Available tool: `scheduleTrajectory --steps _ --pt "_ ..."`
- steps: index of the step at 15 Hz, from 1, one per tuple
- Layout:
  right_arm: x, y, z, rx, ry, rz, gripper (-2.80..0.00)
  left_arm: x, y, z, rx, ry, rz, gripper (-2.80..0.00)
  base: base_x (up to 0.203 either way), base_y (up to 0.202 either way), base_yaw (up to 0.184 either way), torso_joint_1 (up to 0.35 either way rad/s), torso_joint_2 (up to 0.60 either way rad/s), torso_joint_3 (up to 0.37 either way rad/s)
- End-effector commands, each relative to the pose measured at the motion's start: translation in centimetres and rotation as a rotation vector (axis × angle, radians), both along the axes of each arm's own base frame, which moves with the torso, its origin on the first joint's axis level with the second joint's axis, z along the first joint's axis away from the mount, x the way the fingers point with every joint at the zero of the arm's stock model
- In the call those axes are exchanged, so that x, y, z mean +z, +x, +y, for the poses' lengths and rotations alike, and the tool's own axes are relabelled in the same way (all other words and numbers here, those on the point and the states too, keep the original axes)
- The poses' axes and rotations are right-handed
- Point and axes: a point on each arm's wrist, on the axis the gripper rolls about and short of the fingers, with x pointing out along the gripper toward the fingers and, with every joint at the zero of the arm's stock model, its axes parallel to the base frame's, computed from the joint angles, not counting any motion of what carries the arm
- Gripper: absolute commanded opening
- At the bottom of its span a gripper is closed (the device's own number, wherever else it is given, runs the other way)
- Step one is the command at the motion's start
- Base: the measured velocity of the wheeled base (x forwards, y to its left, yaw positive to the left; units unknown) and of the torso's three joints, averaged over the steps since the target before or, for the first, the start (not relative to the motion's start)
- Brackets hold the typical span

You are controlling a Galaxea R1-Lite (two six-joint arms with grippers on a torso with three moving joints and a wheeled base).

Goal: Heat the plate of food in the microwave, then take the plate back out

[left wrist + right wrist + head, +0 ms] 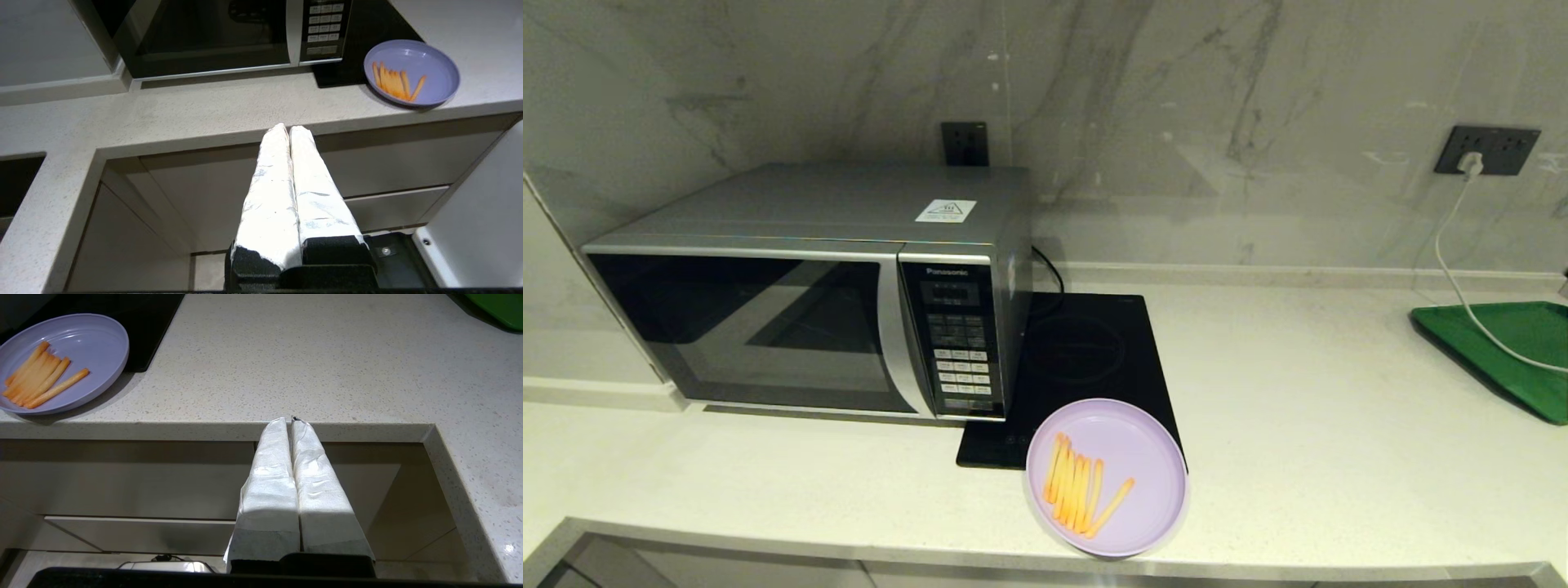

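Pale speckled stone counter under a grey marbled wall; cabinet fronts below the counter edge.

Nearest: both arms parked low, in front of the counter and below its edge, out of the head view. Left gripper has its white-wrapped fingers pressed together, holding nothing, tips level with the counter lip below the microwave. Right gripper likewise closed and empty, tips at the lip, to the right of the plate.

Plate sits at the front edge of the counter, its near rim slightly overhanging. Far side rests over the front corner of the black hob. Fries lie in a loose bundle left of centre, one angled off to the right.

Behind and left: microwave, door shut, keypad on its right side, its right end over the left part of the hob. Display state can't be read.

Far right: green tray with a white cable running over it to a wall socket.

Progress, judged: either nothing is started or everything is done. If at the start, open door, load plate, close, run, reopen and retrieve all remain.
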Motion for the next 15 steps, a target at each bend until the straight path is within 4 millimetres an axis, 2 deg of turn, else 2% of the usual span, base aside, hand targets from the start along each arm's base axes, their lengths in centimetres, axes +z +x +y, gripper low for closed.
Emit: scheduleTrajectory --steps 1,3,5,7,8,9,13,15 --pt "0.0 0.0 0.0 0.001 0.0 0.002 -2.8 -3.1 1.4 -0.1 0.004 0.019 -0.018 -2.8 0.0 0.0 0.0 0.0 0.0 0.0" --pt "0.0 0.0 0.0 -0.001 0.0 0.001 -2.8 -5.5 5.3 -0.1 0.025 0.034 -0.044 -2.8 0.0 0.0 0.0 0.0 0.0 0.0" --pt "0.0 0.0 0.0 0.0 0.0 0.002 -2.8 -8.6 9.6 0.0 0.069 0.048 -0.109 -2.8 0.0 0.0 0.0 0.0 0.0 0.0" --pt "0.0 0.0 0.0 -0.001 0.0 0.001 -2.8 -12.3 12.3 0.1 0.099 0.067 -0.127 -2.8 0.0 0.0 0.0 0.0 0.0 0.0" --pt "0.0 0.0 0.0 0.0 0.0 0.001 -2.8 -13.5 12.9 0.1 0.11 0.074 -0.141 -2.8 0.0 0.0 0.0 0.0 0.0 0.0" --pt "0.0 0.0 0.0 -0.001 0.0 0.001 -2.8 -13.8 13.2 0.1 0.115 0.086 -0.177 -2.8 0.0 0.0 0.0 0.0 0.0 0.0" --pt "0.0 0.0 0.0 0.0 0.0 0.001 -2.8 -13.8 13.1 0.1 0.092 0.085 -0.174 -2.8 0.0 0.0 0.0 0.0 0.0 0.0" --pt "0.0 0.0 0.0 -0.001 0.0 0.001 -2.8 -14.3 13.1 0.0 0.065 0.079 -0.115 -2.8 0.0 0.0 0.0 0.0 0.0 0.0"
